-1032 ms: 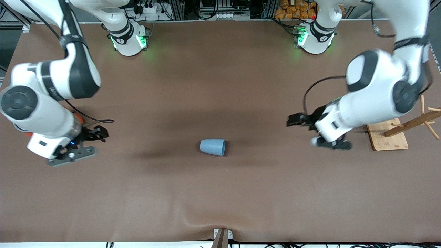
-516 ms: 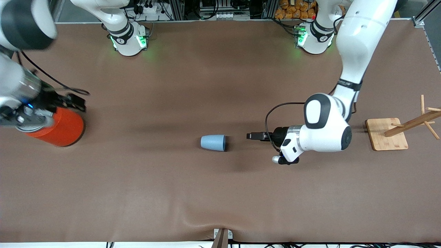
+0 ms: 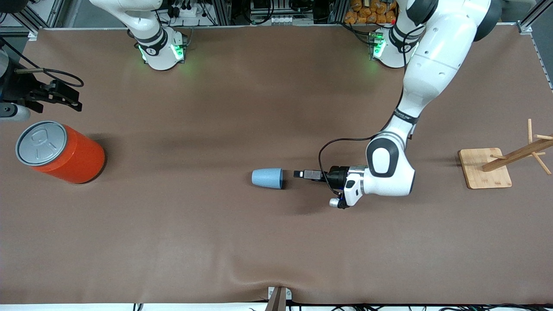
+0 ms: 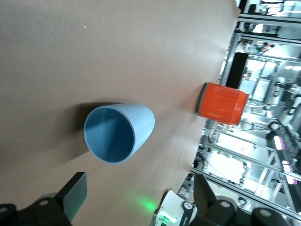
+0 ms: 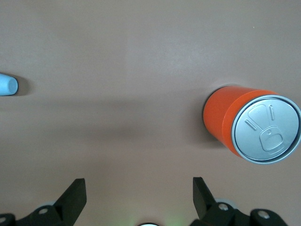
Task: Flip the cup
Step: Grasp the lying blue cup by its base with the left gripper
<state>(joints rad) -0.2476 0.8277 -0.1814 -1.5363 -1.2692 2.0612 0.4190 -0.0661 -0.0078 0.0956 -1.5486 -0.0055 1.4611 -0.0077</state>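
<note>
One light-blue plastic cup (image 3: 267, 178) is lying on its side mid-table, mouth facing the left gripper (image 3: 299, 174), which is hovering low just beside it, jaws spread wide and holding nothing. It is probably light, stiff and a little slick; pinching the rim wall looks best. The right gripper (image 5: 139, 197) is waiting, wide open and empty, near one orange can (image 3: 60, 152); one wooden rack (image 3: 503, 162) is standing at the left arm's end

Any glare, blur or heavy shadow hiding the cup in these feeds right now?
Front view: even light, soft shadow under the left arm, the cup sharp on its side. Left wrist view: cup crisp, its blue inside readable, bright washed-out background past the table edge. Right wrist view: orange can clear, mild sheen on its lid, cup cut off at the frame edge.
</note>
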